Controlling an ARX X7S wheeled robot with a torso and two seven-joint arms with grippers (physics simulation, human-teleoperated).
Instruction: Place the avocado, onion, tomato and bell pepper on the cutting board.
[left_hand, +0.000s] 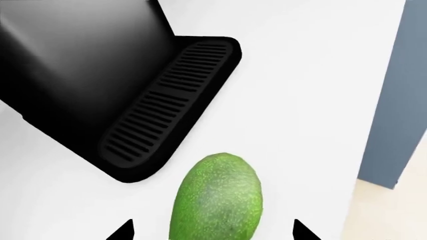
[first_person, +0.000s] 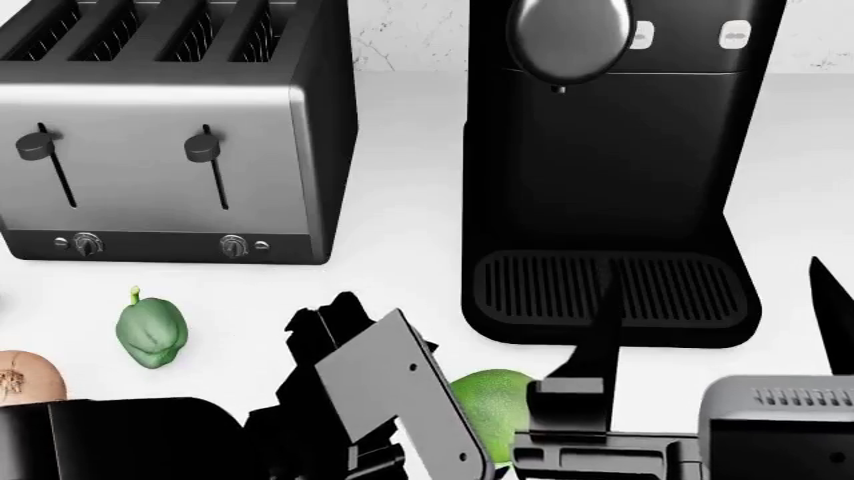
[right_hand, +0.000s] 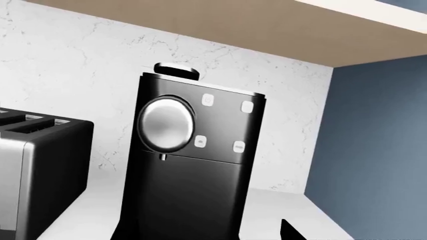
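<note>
The bright-green avocado (left_hand: 217, 197) lies on the white counter in front of the coffee machine's drip tray (left_hand: 167, 110). My left gripper (left_hand: 213, 235) is open, with a black fingertip on each side of the avocado and a gap at both. In the head view the avocado (first_person: 497, 400) is half hidden behind my left arm (first_person: 387, 390). The dark-green bell pepper (first_person: 151, 332) sits below the toaster, and the onion (first_person: 24, 378) shows at the left edge. My right gripper (first_person: 717, 322) is open and empty before the drip tray. Tomato and cutting board are out of view.
A silver four-slot toaster (first_person: 174, 130) stands at the back left. The black coffee machine (first_person: 607, 170) stands at the back right, close behind both grippers. The counter's edge (left_hand: 363, 150) drops off beside the avocado. A wooden shelf (right_hand: 267, 35) hangs overhead.
</note>
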